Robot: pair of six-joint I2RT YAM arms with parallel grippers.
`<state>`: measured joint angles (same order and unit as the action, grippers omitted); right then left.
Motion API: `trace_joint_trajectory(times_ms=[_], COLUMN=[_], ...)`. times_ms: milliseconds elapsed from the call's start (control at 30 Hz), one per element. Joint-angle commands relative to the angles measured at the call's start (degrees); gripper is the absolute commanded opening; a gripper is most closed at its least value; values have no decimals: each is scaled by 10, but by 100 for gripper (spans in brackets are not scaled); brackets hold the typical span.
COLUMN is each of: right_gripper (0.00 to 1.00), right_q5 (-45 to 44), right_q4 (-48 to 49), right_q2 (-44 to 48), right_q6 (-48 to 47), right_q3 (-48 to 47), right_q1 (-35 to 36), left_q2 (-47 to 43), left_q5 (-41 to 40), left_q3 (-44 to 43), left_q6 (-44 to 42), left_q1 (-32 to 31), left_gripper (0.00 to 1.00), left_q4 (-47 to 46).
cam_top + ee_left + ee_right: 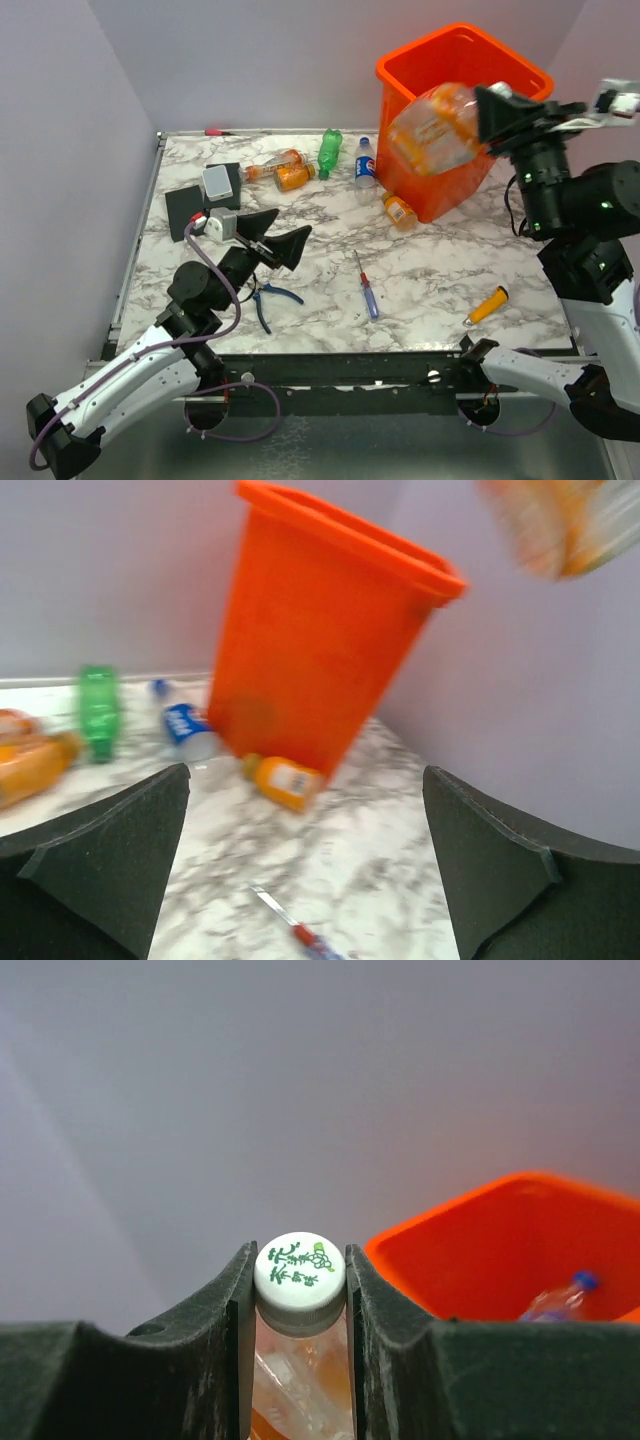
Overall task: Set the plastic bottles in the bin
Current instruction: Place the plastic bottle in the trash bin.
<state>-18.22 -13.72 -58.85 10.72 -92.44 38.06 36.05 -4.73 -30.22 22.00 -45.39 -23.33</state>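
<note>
Pinching an orange bottle [435,128] by its neck in the right gripper [300,1285] up beside the bin [450,185], with left gripper [280,235] spread wide, well apart from it.

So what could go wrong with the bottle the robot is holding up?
The right hand pinches the bottle only by its white cap, so the body could swing or slip out. Also, from above the bottle seems to hang at the near side of the bin, maybe not fully over the opening. Let go here, it might hit the rim and fall on the table.
</note>
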Motion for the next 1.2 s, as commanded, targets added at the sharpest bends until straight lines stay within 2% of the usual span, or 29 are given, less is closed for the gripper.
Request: trace_joint_trajectory(times_ms=[0, 67, 100, 133, 267, 333, 433, 567, 800, 900, 967, 1033, 1167], right_gripper=[0, 0, 0, 0, 0, 0, 0, 0, 0, 0, 0, 0, 0], right_q5=[-277, -293, -288, -276, -249, -223, -143, -58, 143, 169, 178, 208, 217], right_q4=[294, 383, 422, 422, 314, 272, 153, 60, -107, -106, -50, -21, -120], right_q2=[-85, -143, -167, -191, -304, -342, -377, -411, -449, -431, -397, -381, -458], right_q6=[-261, -328, -337, -325, -238, -190, -54, -4, 69, 93, 100, 101, 76], right_q3=[-15, -53, -69, -91, -213, -232, -250, -262, -297, -264, -208, -191, -307], right_q1=[-7, -24, -43, -66, -175, -223, -285, -295, -295, -295, -295, -295, -294], left_q2=[-13, -19, -23, -25, -25, -18, -10, -3, 3, 5, 5, 5, 12], left_q5=[-190, -204, -213, -216, -232, -238, -243, -232, -210, -201, -194, -190, -189], left_q3=[16, 30, 37, 44, 46, 41, 35, 32, 29, 28, 29, 30, 28], left_q6=[-128, -144, -145, -148, -152, -155, -154, -149, -141, -137, -134, -131, -132], left_q1=[2, 2, 2, 3, 3, 3, 3, 3, 3, 2, 3, 2, 3], left_gripper=[99, 99, 99, 99, 99, 99, 99, 99, 99, 99, 99, 99, 99], left_q4=[89, 90, 90, 89, 95, 106, 120, 126, 130, 129, 129, 129, 129])
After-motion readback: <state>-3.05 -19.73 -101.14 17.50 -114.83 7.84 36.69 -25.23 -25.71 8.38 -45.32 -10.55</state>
